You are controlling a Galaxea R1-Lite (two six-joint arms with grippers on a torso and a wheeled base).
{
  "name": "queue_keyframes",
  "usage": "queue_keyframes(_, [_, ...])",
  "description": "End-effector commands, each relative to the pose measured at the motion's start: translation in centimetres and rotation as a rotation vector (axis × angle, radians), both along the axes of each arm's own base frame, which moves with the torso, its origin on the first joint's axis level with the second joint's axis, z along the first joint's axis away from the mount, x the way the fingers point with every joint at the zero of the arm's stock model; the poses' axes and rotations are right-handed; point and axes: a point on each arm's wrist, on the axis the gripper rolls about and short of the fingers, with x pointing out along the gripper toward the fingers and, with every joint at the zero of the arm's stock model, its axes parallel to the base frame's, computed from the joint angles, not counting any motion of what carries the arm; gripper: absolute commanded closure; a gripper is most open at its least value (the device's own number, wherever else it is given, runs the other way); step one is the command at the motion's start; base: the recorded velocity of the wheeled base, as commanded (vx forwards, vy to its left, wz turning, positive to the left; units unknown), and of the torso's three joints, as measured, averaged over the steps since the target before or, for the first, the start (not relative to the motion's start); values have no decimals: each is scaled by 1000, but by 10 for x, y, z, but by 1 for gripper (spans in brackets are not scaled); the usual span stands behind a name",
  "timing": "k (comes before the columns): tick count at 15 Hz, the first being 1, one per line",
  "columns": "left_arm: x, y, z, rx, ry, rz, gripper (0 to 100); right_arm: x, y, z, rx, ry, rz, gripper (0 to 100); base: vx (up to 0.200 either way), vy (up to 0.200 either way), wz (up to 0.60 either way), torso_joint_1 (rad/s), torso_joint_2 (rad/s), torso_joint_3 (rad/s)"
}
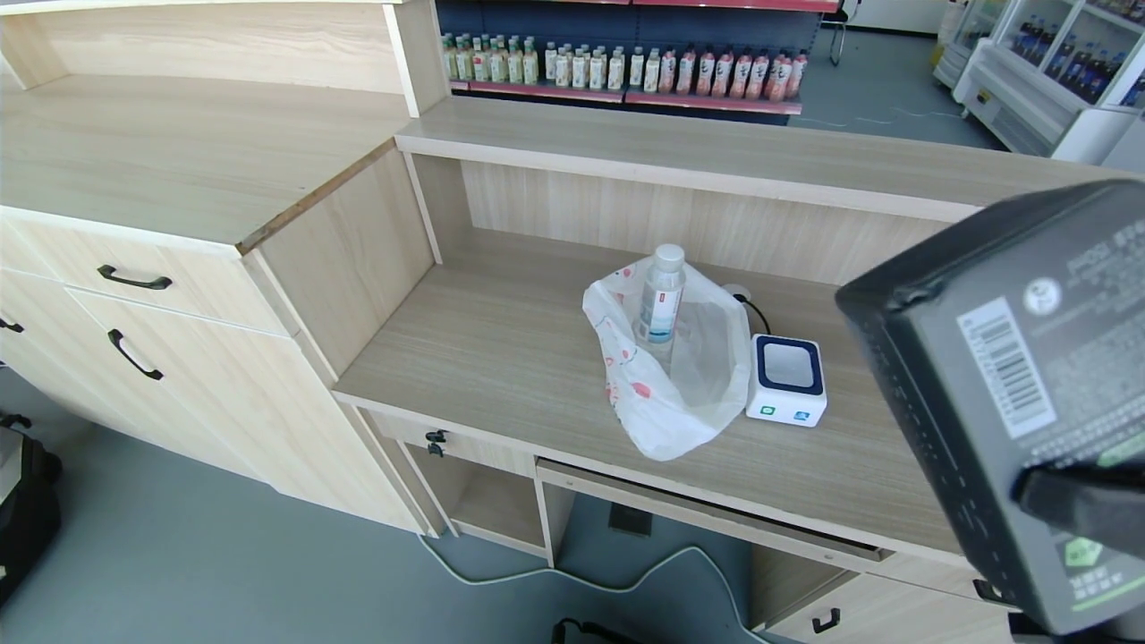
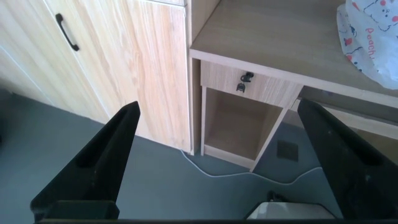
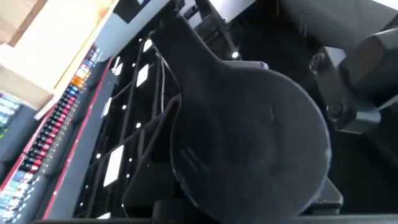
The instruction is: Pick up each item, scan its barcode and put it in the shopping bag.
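Observation:
A large dark package (image 1: 993, 385) with a white barcode label is held up high at the right, very near the head camera. My right gripper (image 1: 1078, 505) is shut on it, one dark finger lying across its lower face. The right wrist view looks upward past the package's dark rounded bulk (image 3: 249, 137). On the counter the white shopping bag (image 1: 680, 394) lies open with a clear bottle (image 1: 660, 295) standing in it. Just right of the bag sits the white scanner (image 1: 787, 379). My left gripper (image 2: 219, 106) hangs open and empty over the floor, beside the counter's left front corner.
The wooden counter (image 1: 501, 358) has a raised back ledge and a taller cabinet (image 1: 179, 161) with drawers on its left. A cable runs along the grey floor (image 1: 268, 555) under the counter. Shelves of bottles (image 1: 626, 67) stand far behind.

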Motion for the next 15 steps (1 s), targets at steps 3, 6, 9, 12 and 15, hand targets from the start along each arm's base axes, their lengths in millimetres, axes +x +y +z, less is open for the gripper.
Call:
queue_keyframes(3, [0, 0, 0, 0, -1, 1, 0, 2, 5, -5, -23, 17, 41, 100, 0, 0, 0, 0, 0, 0])
queue_keyframes(6, [0, 0, 0, 0, -1, 1, 0, 0, 2, -3, -16, 9, 49, 100, 0, 0, 0, 0, 0, 0])
queue_keyframes(9, [0, 0, 0, 0, 1, 1, 0, -7, -10, -8, -48, 47, 40, 100, 0, 0, 0, 0, 0, 0])
queue_keyframes(12, [0, 0, 0, 0, -1, 1, 0, -13, -18, -9, -65, 51, 57, 100, 0, 0, 0, 0, 0, 0])
queue_keyframes(15, [0, 0, 0, 0, 1, 1, 0, -12, -19, -8, -63, 51, 54, 100, 0, 0, 0, 0, 0, 0])
